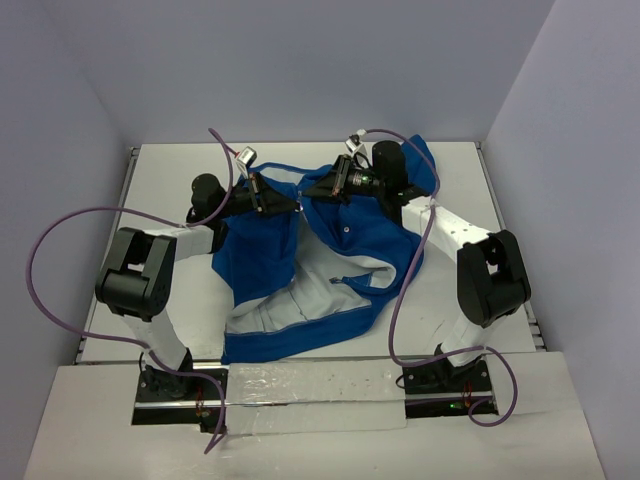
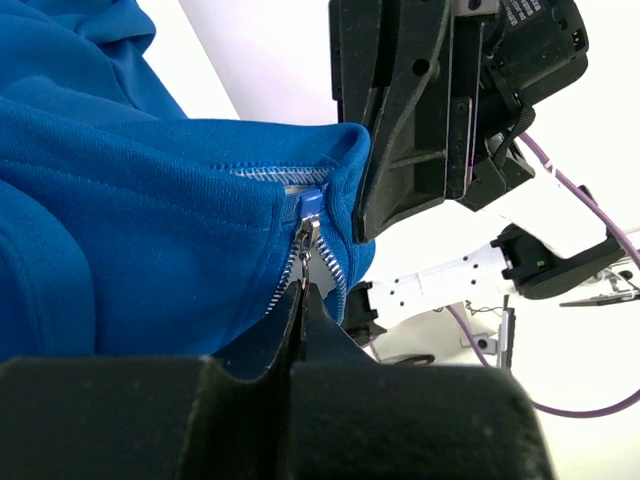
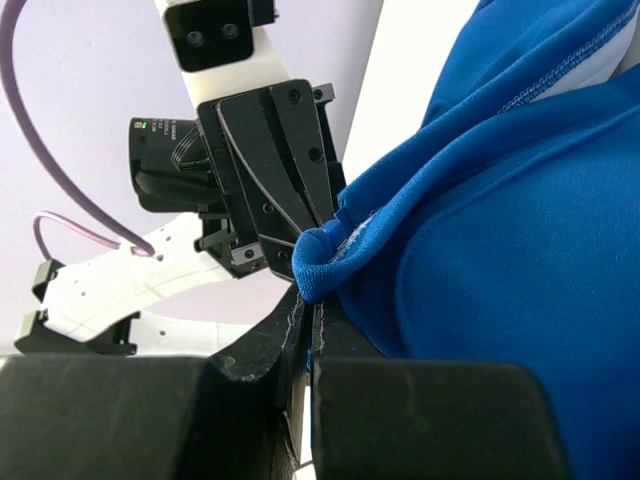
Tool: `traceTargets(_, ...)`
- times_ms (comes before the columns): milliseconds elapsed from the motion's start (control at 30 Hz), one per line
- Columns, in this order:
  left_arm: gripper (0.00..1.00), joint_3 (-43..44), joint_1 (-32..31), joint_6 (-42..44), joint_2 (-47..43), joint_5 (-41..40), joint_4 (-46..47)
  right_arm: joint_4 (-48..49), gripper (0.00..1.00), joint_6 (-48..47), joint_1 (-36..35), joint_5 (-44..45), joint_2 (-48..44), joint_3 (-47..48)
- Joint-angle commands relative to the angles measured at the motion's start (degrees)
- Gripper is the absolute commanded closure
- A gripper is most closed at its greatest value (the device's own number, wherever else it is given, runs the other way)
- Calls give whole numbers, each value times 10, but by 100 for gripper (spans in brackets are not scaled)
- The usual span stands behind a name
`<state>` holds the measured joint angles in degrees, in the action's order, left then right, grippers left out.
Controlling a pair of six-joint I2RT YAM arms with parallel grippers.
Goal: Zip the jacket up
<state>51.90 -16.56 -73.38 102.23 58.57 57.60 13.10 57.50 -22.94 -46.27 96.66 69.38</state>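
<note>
The royal-blue jacket (image 1: 262,255) lies open on the white table (image 1: 165,185), its pale lining (image 1: 300,305) facing up at the front. My left gripper (image 1: 283,200) and right gripper (image 1: 312,193) meet at a lifted edge of the jacket at the back. In the left wrist view my left gripper (image 2: 303,290) is shut on the zipper pull hanging from the silvery slider (image 2: 307,222), with zipper teeth (image 2: 340,275) splitting below it. In the right wrist view my right gripper (image 3: 312,305) is shut on the jacket's blue hem (image 3: 325,255), right beside the left gripper's fingers (image 3: 290,150).
Purple cables (image 1: 60,250) loop from both arms, one (image 1: 405,290) crossing the jacket's right side. Walls close in the table at the back and sides. The arm bases (image 1: 175,385) stand at the near edge.
</note>
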Motion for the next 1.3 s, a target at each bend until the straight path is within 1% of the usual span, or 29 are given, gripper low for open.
traceTargets(0, 100, 11, -3, -110, 23, 8, 127, -4, 100, -68, 1, 18, -11, 54)
traceTargets(33, 100, 10, -3, -129, 24, 11, 134, -8, 100, -71, 1, 20, -11, 55)
traceTargets(100, 100, 3, -5, -170, 36, 16, 188, -15, 100, -104, 2, 31, -6, 73)
traceTargets(133, 100, 1, -5, -187, 38, 20, 199, -8, 100, -110, 3, 30, -3, 78)
traceTargets(200, 100, -5, -8, -196, 38, 24, 200, 12, 100, -116, 4, 24, 2, 88)
traceTargets(367, 100, -11, -17, -163, 14, 20, 140, 6, 100, -157, 5, 25, 18, 120)
traceTargets(500, 100, -14, -21, -158, 1, 20, 126, -22, 100, -197, 12, 44, 25, 139)
traceTargets(600, 100, -17, -21, -144, -4, 22, 100, -18, 100, -198, 21, 48, 26, 146)
traceTargets(733, 100, -28, -27, -130, -14, 23, 78, 11, 100, -186, 32, 61, 22, 147)
traceTargets(833, 100, -37, -30, -125, -25, 23, 67, 15, 100, -185, 36, 66, 29, 165)
traceTargets(900, 100, -40, -33, -104, -43, 20, 14, 9, 100, -189, 38, 77, 37, 185)
traceTargets(933, 100, -41, -33, -93, -51, 18, 9, 6, 100, -190, 40, 78, 38, 193)
traceTargets(967, 100, -44, -35, -70, -59, 15, -29, 5, 100, -189, 43, 84, 41, 201)
traceTargets(1000, 100, -45, -37, -64, -68, 10, -57, 4, 100, -188, 43, 90, 43, 209)
traceTargets(1100, 100, -46, -48, 9, -103, -12, -172, 2, 100, -184, 53, 121, 46, 249)
traceTargets(1167, 100, -49, -57, 34, -123, -25, -226, -1, 100, -179, 56, 145, 48, 265)
traceTargets(1267, 100, -57, -72, 55, -148, -44, -275, -2, 100, -168, 65, 173, 54, 301)
